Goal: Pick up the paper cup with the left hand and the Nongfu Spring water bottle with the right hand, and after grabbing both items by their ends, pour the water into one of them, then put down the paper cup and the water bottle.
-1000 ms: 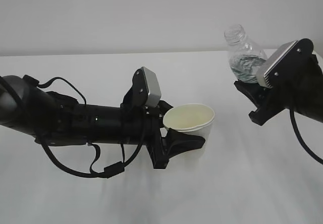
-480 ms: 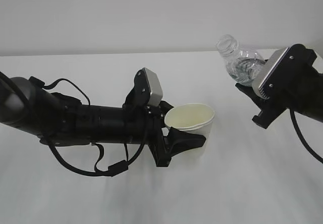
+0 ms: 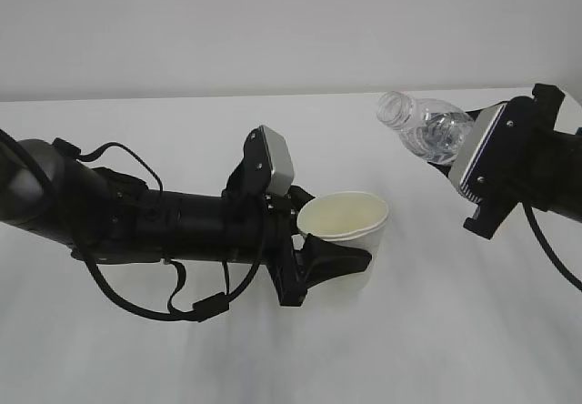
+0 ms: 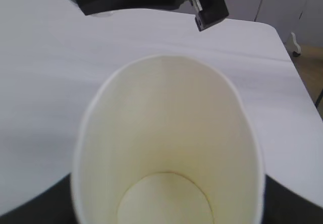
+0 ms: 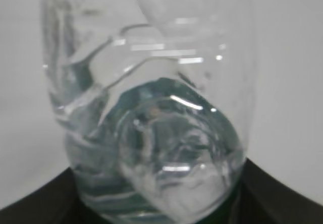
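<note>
- My left claw [image 3: 350,257] is pinching the cup [image 3: 344,227] around the middle of its wall, one black finger [image 3: 332,260] across the near side; the cup sits upright between the jaws, mouth up.
- From my left wrist view I look straight down into the cup [image 4: 169,148]: cream inside, round bottom seam, and I see nothing lying in it.
- My right claw [image 3: 455,154] is clamped on the bottle [image 3: 426,128] at its lower end, the jaws mostly hidden behind the grey box [image 3: 473,154].
- The bottle leans out of the right claw toward the left one, tipped well over, its open neck [image 3: 394,108] above and just right of the cup's rim, not touching it.
- In my right wrist view the water [image 5: 166,148] pools in the bottle's part nearest the claw.
- White table [image 3: 136,349] lies under both claws; I cannot tell whether the cup touches it.
</note>
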Tool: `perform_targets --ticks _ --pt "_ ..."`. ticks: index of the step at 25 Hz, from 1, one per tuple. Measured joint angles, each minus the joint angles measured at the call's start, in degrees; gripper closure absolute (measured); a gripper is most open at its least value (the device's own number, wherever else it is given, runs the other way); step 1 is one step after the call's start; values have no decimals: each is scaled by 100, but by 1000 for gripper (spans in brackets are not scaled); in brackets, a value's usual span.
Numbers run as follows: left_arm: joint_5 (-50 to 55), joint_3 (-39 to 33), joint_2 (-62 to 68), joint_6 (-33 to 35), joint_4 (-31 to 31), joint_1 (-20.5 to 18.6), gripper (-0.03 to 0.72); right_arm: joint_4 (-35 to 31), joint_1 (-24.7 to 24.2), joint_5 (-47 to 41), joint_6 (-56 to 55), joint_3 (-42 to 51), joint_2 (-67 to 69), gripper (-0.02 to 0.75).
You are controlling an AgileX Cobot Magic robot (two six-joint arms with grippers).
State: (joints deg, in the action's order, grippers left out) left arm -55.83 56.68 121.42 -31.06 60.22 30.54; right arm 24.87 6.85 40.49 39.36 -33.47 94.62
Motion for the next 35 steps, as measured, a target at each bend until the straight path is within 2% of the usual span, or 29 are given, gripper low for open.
perform_targets --ticks 8,35 --pt "-11 0 0 -104 189 0 259 -12 0 -131 344 0 0 293" --pt "-45 0 0 -124 193 0 259 96 0 -162 1583 0 0 293"
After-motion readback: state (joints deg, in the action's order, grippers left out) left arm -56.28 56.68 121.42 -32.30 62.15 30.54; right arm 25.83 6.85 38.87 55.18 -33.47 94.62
